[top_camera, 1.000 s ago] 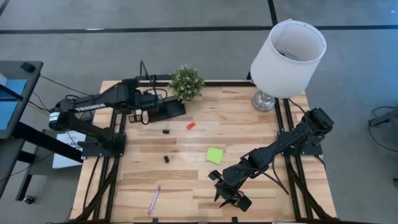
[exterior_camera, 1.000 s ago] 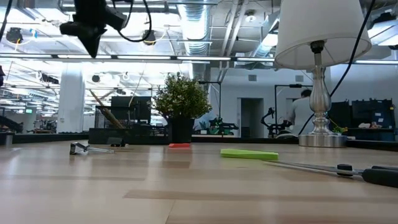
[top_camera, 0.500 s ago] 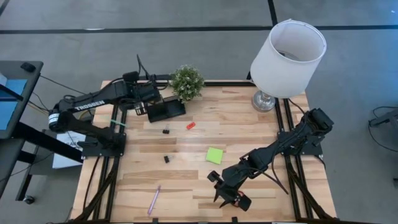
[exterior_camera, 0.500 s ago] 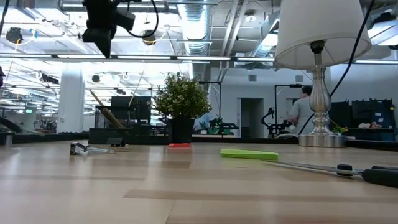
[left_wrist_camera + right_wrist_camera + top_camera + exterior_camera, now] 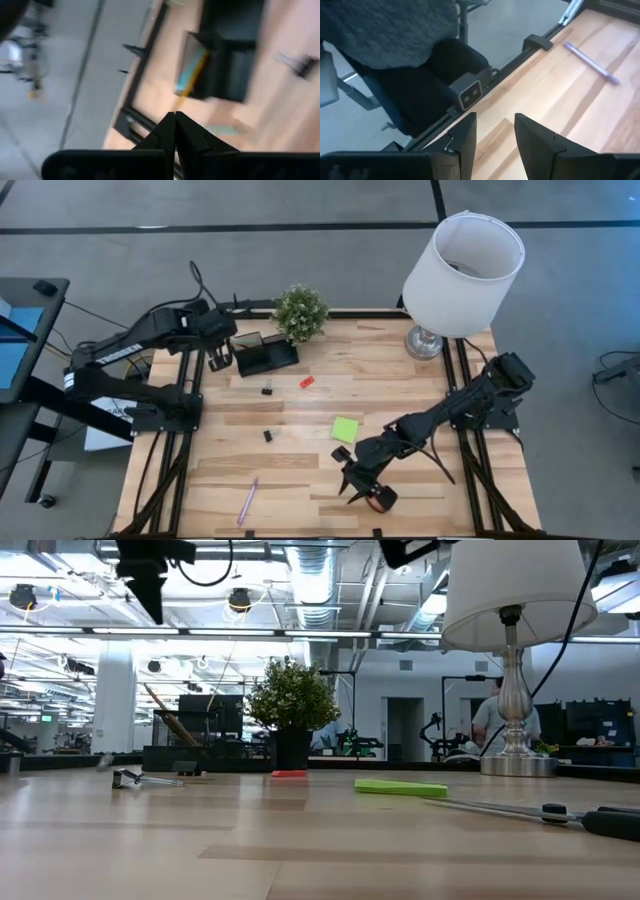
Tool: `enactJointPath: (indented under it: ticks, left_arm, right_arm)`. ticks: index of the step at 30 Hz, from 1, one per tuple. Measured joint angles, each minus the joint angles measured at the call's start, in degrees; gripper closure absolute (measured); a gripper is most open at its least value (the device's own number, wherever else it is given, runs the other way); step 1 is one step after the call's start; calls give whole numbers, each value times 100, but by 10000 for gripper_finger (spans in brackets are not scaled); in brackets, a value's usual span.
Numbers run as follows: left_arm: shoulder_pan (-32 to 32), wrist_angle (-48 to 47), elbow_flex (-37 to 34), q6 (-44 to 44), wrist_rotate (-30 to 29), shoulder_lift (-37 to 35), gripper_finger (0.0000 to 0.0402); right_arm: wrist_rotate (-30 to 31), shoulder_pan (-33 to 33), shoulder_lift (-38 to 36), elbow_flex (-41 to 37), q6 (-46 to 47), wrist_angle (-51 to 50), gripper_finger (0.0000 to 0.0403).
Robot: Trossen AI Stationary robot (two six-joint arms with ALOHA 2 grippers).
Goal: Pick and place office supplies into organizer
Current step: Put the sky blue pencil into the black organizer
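The black organizer [image 5: 265, 358] stands at the far left of the table beside a potted plant, with teal and yellow pens [image 5: 191, 74] in its end compartment. My left gripper [image 5: 218, 362] hangs shut and empty above the table's left edge, just left of the organizer; it also shows in the low view [image 5: 152, 612] and in its wrist view [image 5: 174, 121]. My right gripper [image 5: 354, 488] is open and empty low over the near part of the table [image 5: 492, 134]. The red-handled scissors [image 5: 378, 498] lie flat beside it. A purple pen [image 5: 247, 500], a lime-green sticky note [image 5: 346, 429] and a small red piece [image 5: 307, 381] lie loose.
A potted plant [image 5: 300, 312] stands right of the organizer, and a white-shaded lamp [image 5: 462, 270] at the far right corner. A black clip [image 5: 268, 390] and another small black piece [image 5: 268, 436] lie mid-table. A chair and the table frame [image 5: 470, 95] lie beyond the near edge.
My left gripper, shut throughout, has turned almost in place by the organizer's left end. My right arm has sunk a little over the near part of the table, its fingers still open.
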Motion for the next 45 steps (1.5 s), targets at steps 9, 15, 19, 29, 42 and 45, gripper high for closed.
enactJointPath:
  ticks: [9, 15, 19, 29, 42, 45]
  left_arm:
    - [-1, -507, -502, -54, 702, -28, 391]
    - [-1, 535, -1780, -204, 621, -30, 338]
    - [17, 1387, -2584, -1049, 757, -25, 306]
    - [56, 2195, -3854, -3716, 818, -25, 303]
    - [56, 3802, -4516, -4460, 799, -25, 303]
    - [56, 3906, -4516, -4647, 796, -25, 303]
  right_arm:
    - [0, -91, 0, -25, 1, 176, 276]
    - [-2, -91, 0, -25, 1, 207, 276]
    - [-2, -91, 0, -25, 1, 188, 276]
    - [-2, -91, 0, -25, 106, 139, 276]
    - [-2, -86, 0, -25, 200, 118, 276]
    - [-2, -86, 0, -25, 200, 118, 276]
